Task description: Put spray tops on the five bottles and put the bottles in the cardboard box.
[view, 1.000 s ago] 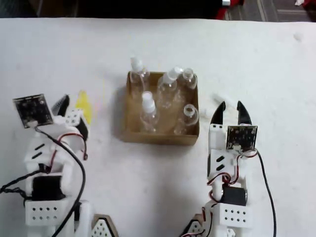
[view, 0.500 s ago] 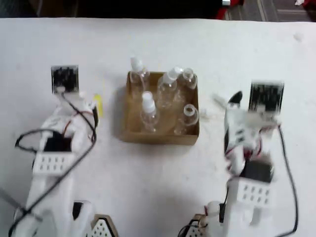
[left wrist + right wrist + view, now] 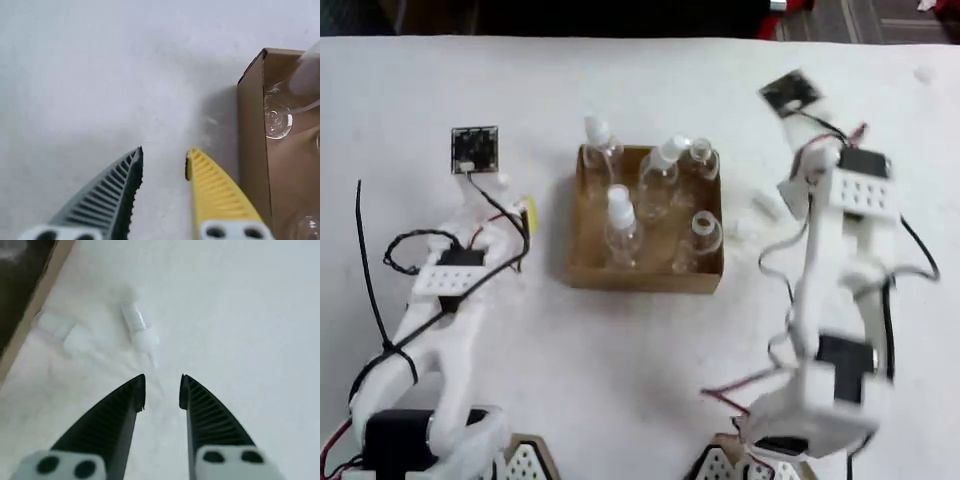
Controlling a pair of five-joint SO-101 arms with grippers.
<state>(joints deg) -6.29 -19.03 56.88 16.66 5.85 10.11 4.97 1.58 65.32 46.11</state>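
Observation:
The cardboard box stands mid-table with several clear bottles in it. Three carry white spray tops, one of them near the front; two, such as the front right bottle, have bare necks. Two loose spray tops lie on the table right of the box. My left gripper, grey and yellow fingers, is open and holds nothing, low over bare table just left of the box wall. My right gripper is open with nothing in it, hanging just short of a loose spray top.
White tabletop runs all around the box. A second, blurred spray top lies beside the box edge. The right arm stretches over the table right of the box, the left arm on the other side. The table's far edge meets a dark floor.
Both arms have stretched forward from the near edge. The left gripper came up beside the box's left wall. The right arm swung out over the loose spray tops.

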